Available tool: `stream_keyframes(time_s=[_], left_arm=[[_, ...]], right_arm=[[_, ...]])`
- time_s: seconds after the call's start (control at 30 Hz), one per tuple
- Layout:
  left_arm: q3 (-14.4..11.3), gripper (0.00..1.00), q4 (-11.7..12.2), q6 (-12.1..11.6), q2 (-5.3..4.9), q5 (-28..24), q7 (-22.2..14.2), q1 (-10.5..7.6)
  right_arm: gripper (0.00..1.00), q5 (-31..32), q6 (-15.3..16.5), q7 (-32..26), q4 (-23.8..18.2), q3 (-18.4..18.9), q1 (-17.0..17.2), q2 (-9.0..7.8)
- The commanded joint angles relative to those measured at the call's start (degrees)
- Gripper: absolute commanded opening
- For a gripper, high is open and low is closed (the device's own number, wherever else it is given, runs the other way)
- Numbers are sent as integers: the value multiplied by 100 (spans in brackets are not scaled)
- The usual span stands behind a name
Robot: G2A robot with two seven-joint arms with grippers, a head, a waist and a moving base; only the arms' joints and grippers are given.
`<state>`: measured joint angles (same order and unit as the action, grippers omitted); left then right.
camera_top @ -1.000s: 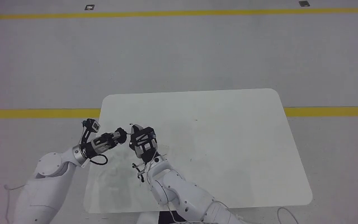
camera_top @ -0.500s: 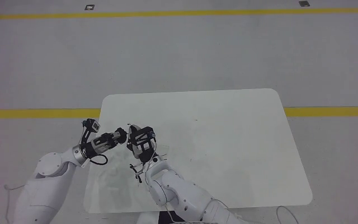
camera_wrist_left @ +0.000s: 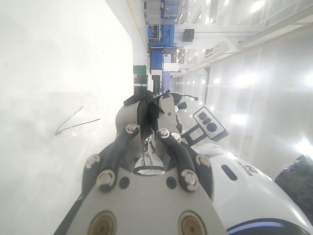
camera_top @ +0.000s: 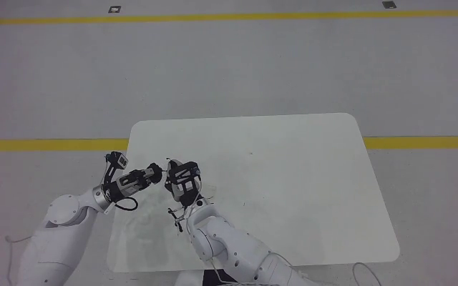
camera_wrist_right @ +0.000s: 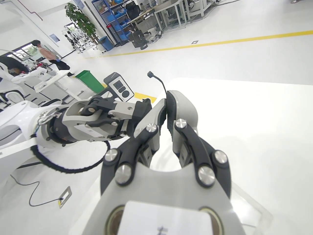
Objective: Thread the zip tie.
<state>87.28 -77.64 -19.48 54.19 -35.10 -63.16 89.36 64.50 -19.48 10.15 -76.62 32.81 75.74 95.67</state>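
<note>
Over the table's left part my right gripper is shut on a thin black zip tie. The strap rises from between the pads, with its small head at the top. In the top view the right gripper and the left gripper meet tip to tip. My left gripper is shut, its black pads pressed together right beside the right gripper's finger. What it pinches is hidden. Another zip tie lies bent in a clear tray on the table.
The white table stretches to the right of both grippers. The clear tray sits at its front left, under the arms. A yellow floor line runs behind the table.
The right gripper shifted a little toward the left gripper and back. The left arm has not moved.
</note>
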Motion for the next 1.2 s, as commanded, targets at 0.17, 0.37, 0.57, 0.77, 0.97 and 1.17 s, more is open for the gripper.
stream_keyframes(time_s=[0.17,0.37,0.57,0.77,0.97,1.17], left_arm=[[0,0,0,0,0,0,0,0],[0,0,0,0,0,0,0,0],[0,0,0,0,0,0,0,0],[0,0,0,0,0,0,0,0],[0,0,0,0,0,0,0,0],[0,0,0,0,0,0,0,0]], right_arm=[[0,-301,16,-32,-18,-91,-46,-4],[0,-408,13,-23,6,-164,-81,-6],[0,-306,0,-37,103,-120,-77,15],[0,-429,2,-19,85,-123,-78,18],[0,-507,0,0,108,-182,-97,11],[0,-558,0,-24,193,-226,-125,25]])
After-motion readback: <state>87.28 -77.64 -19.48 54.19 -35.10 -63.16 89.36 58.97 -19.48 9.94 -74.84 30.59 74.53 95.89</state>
